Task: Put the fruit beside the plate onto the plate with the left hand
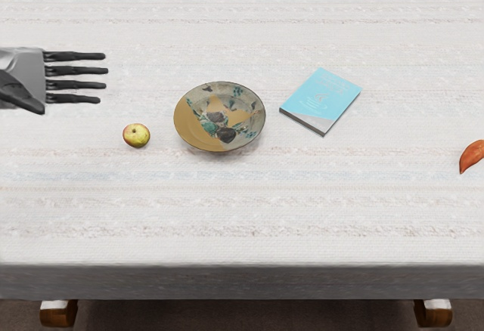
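A small yellow-red apple (136,135) lies on the white tablecloth just left of the plate (219,116), a shallow ochre dish with a painted pattern and nothing on it. My left hand (73,77) comes in from the left edge, up and to the left of the apple. Its four black fingers are stretched out straight toward the right and the thumb points down-right. It holds nothing and is well apart from the apple. The right hand is out of view.
A light blue book (321,100) lies right of the plate. An orange-red object (470,156) pokes in at the right edge. The table's front edge runs across the bottom, with wooden feet below it.
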